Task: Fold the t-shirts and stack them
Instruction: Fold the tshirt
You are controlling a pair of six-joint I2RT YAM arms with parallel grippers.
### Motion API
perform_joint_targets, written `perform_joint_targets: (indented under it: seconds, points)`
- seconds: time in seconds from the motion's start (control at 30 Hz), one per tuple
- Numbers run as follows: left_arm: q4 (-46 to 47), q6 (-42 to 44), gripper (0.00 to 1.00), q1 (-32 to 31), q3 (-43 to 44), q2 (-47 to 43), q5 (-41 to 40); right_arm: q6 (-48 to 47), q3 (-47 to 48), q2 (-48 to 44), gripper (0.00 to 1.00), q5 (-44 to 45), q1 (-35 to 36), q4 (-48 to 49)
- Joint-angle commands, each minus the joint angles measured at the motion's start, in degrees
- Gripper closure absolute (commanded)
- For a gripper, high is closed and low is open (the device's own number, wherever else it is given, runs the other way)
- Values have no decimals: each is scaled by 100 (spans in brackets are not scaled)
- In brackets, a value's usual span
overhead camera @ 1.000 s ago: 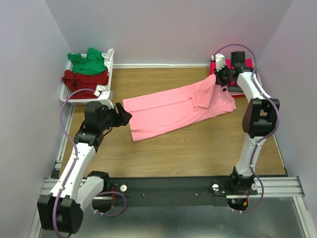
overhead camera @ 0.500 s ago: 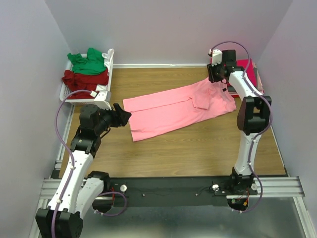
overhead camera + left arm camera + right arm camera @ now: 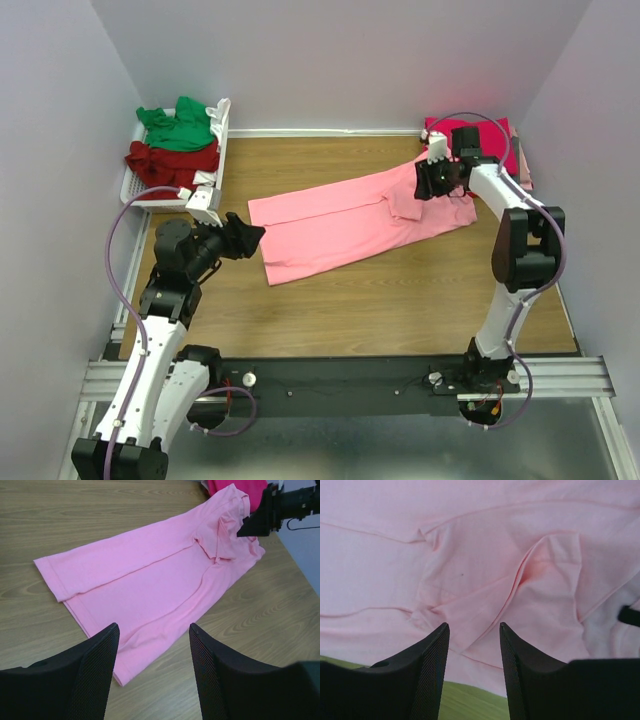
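Note:
A light pink t-shirt [image 3: 340, 225] lies stretched slantwise across the wooden table, its right end folded over into a flap [image 3: 410, 200]. My right gripper [image 3: 425, 182] hovers open just above that flap. In the right wrist view its jaws [image 3: 474, 626] stand apart with only wrinkled pink cloth [image 3: 470, 555] beneath them. My left gripper [image 3: 250, 235] is open beside the shirt's near-left corner. The left wrist view shows the same gripper [image 3: 154, 630] above the shirt's hem [image 3: 95, 625], holding nothing. A magenta t-shirt [image 3: 495, 135] lies at the back right.
A white slotted basket [image 3: 222, 125] stands at the back left with a green shirt [image 3: 180, 125] on top of a dark red one [image 3: 170, 158]. Pale walls close in on three sides. Bare wood [image 3: 380, 300] stretches between the pink shirt and the arm bases.
My right gripper opened and let go of the pink shirt's lifted end, which dropped onto the shirt as a flap. The gripper then sank lower over it. The left arm rose a little.

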Motion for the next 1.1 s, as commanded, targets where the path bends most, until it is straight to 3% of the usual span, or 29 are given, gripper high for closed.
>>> perform_joint_targets:
  seconds: [0.0, 0.2, 0.63, 0.83, 1.07]
  points:
    - [147, 76, 34, 6, -74, -134, 191, 519, -131, 340, 48, 95, -2, -109]
    - [165, 67, 34, -12, -91, -204, 191, 721, -174, 411, 48, 535, -2, 32]
    - [200, 58, 35, -21, -109, -204, 173, 941, -306, 666, 50, 95, -2, 49]
    - [200, 58, 35, -21, -109, -204, 173, 994, -289, 728, 56, 78, -2, 41]
    - [191, 41, 35, -21, -109, -187, 173, 1029, -157, 736, 76, -168, 7, 41]
